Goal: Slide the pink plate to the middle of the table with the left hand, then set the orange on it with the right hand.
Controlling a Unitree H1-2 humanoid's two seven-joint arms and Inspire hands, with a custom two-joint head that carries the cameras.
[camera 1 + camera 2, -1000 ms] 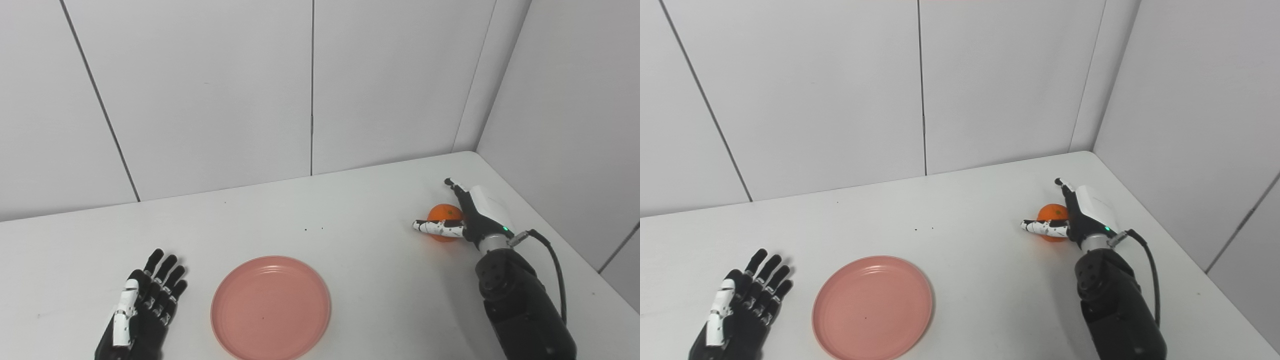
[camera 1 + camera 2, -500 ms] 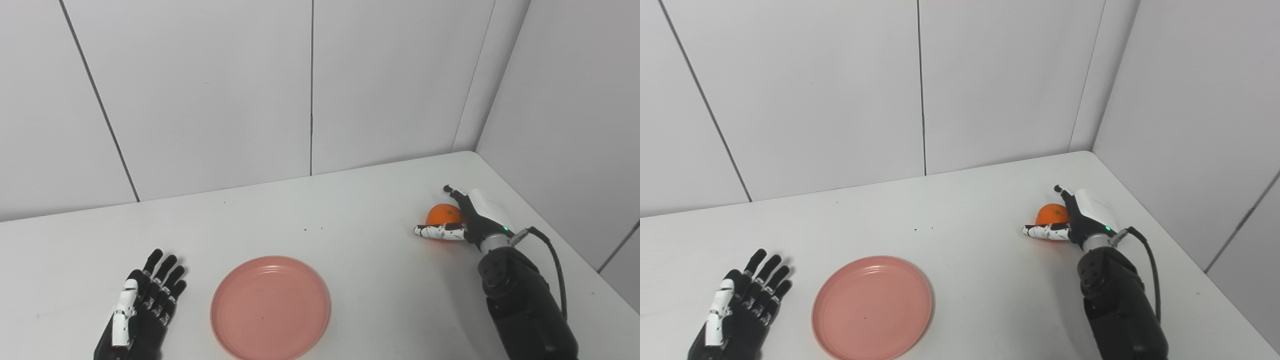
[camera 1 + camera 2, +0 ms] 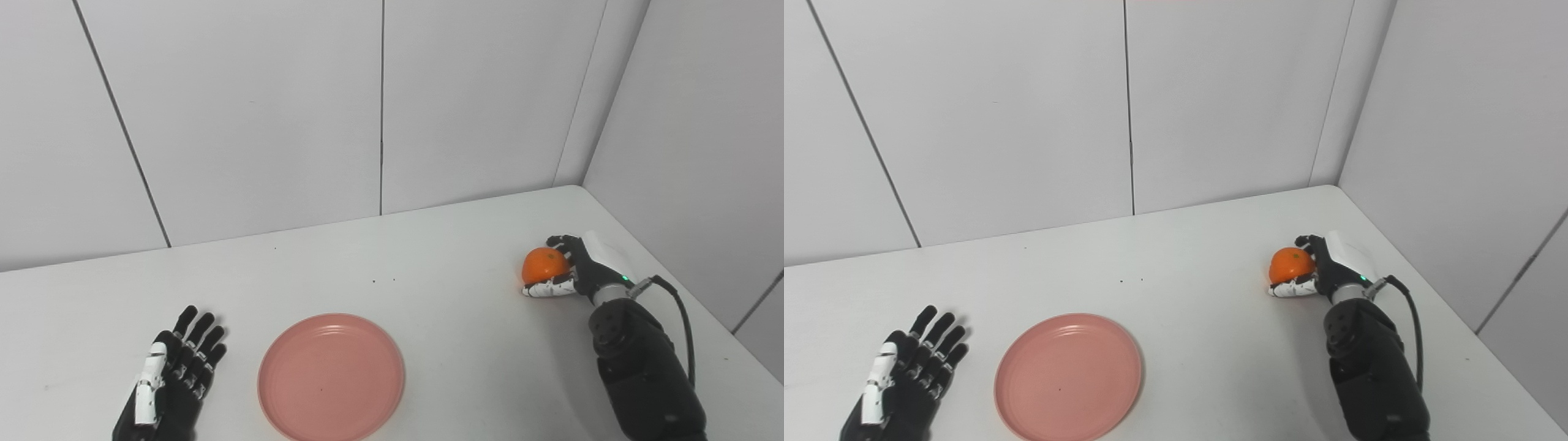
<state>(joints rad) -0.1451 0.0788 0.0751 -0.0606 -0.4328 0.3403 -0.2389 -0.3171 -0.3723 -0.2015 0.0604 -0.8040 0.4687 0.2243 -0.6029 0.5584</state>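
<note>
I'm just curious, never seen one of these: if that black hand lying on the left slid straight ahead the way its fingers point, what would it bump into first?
Probably nothing on the table: the left hand points past the pink plate, toward the wall.

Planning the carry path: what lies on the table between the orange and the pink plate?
Nothing: bare white table between the orange, held in the right hand, and the pink plate, in both eye views.
</note>
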